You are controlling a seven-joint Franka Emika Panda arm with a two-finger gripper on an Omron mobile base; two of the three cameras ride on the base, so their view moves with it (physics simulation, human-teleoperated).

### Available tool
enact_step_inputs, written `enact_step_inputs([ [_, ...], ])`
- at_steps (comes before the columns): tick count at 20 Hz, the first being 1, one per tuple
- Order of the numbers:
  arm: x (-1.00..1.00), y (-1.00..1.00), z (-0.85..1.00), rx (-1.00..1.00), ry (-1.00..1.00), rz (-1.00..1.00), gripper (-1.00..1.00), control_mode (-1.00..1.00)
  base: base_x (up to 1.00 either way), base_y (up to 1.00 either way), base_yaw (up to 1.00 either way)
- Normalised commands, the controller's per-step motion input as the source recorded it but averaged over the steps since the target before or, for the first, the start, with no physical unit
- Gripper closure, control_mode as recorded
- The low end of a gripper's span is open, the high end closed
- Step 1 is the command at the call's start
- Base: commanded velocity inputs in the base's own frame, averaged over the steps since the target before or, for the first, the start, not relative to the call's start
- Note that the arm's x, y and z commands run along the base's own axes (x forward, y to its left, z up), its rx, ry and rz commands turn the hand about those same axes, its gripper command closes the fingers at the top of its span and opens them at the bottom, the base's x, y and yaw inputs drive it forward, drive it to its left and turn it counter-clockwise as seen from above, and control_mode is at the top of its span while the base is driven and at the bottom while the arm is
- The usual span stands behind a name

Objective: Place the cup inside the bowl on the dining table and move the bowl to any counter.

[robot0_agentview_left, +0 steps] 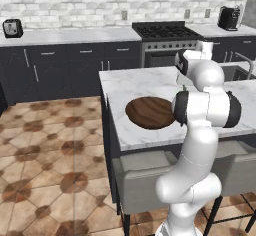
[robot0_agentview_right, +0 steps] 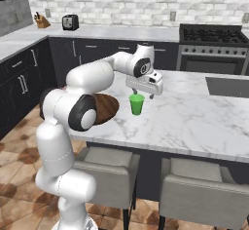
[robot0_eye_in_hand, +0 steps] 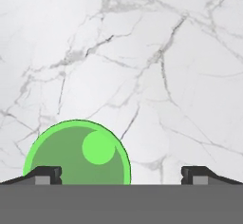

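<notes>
The green cup (robot0_agentview_right: 137, 105) stands upright on the marble dining table (robot0_agentview_right: 194, 122), right of the brown wooden bowl (robot0_agentview_right: 105, 108), which the arm's elbow partly covers. My gripper (robot0_agentview_right: 142, 94) hangs just above the cup, pointing down, open and holding nothing. From above in the hand view, the cup (robot0_eye_in_hand: 78, 152) lies off-centre, close to the left fingertip (robot0_eye_in_hand: 45, 174), with bare marble toward the right one; my gripper (robot0_eye_in_hand: 121, 175) is wide apart. In the left base view the bowl (robot0_agentview_left: 150, 112) rests near the table's (robot0_agentview_left: 130, 85) front edge and the arm hides the cup.
Grey stools (robot0_agentview_right: 107, 170) stand at the table's near side. A sink (robot0_agentview_right: 226, 85) is set in the table's far right. The long counter (robot0_agentview_left: 70, 36) along the back wall carries a toaster (robot0_agentview_left: 12, 27), with a stove (robot0_agentview_left: 165, 31) beside it.
</notes>
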Motion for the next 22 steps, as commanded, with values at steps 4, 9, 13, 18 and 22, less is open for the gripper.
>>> enact_step_inputs([
  [4, 0.0, 0.0, -0.06, 0.0, 0.0, 0.0, -1.0, -1.0, 0.0, 0.0, 0.0],
  [9, 0.0, 0.0, -0.16, 0.0, 0.0, 0.0, -1.0, -1.0, 0.0, 0.0, 0.0],
  [13, 0.0, 0.0, -0.26, 0.0, 0.0, 0.0, -1.0, -1.0, 0.0, 0.0, 0.0],
  [18, 0.0, 0.0, -0.2, 0.0, 0.0, 0.0, -1.0, -1.0, 0.0, 0.0, 0.0],
  [22, 0.0, 0.0, -0.19, 0.0, 0.0, 0.0, -1.0, -1.0, 0.0, 0.0, 0.0],
])
